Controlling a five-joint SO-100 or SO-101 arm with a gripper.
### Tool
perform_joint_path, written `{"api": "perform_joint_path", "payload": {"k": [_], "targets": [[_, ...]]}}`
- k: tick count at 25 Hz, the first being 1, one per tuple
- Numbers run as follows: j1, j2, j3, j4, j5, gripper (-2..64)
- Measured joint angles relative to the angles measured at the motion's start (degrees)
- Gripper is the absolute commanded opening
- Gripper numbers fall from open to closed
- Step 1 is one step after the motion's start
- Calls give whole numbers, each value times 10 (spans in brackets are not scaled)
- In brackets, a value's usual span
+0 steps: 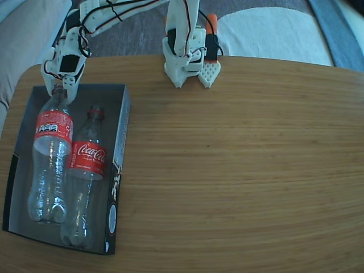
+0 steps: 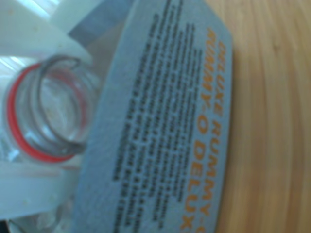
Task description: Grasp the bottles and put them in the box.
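Two clear bottles with red labels lie side by side in the box [image 1: 120,142], necks pointing to the far end. The left bottle [image 1: 52,148] has its neck between the fingers of my gripper [image 1: 60,88], which stands over the box's far left corner. The right bottle [image 1: 88,165] lies free beside it. In the wrist view the open mouth and red neck ring of the bottle [image 2: 19,141] sit between the white fingers [image 2: 43,34], which touch it above and below. My gripper [image 2: 48,114] is shut on that neck. A grey printed box wall [image 2: 160,121] runs alongside.
The arm's white base [image 1: 190,62] is clamped at the far edge of the wooden table [image 1: 239,170]. The box lies near the table's left edge. A light rug [image 1: 273,31] lies on the floor beyond the table, and grey upholstery [image 1: 23,34] shows at the far left.
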Motion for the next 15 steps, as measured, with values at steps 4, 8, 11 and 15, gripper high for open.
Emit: {"api": "perform_joint_path", "payload": {"k": [4, 8, 11, 15], "targets": [[0, 0, 0, 0, 2, -3], [4, 0, 0, 0, 2, -3], [17, 0, 0, 0, 2, -3], [22, 0, 0, -25, 2, -3]]}}
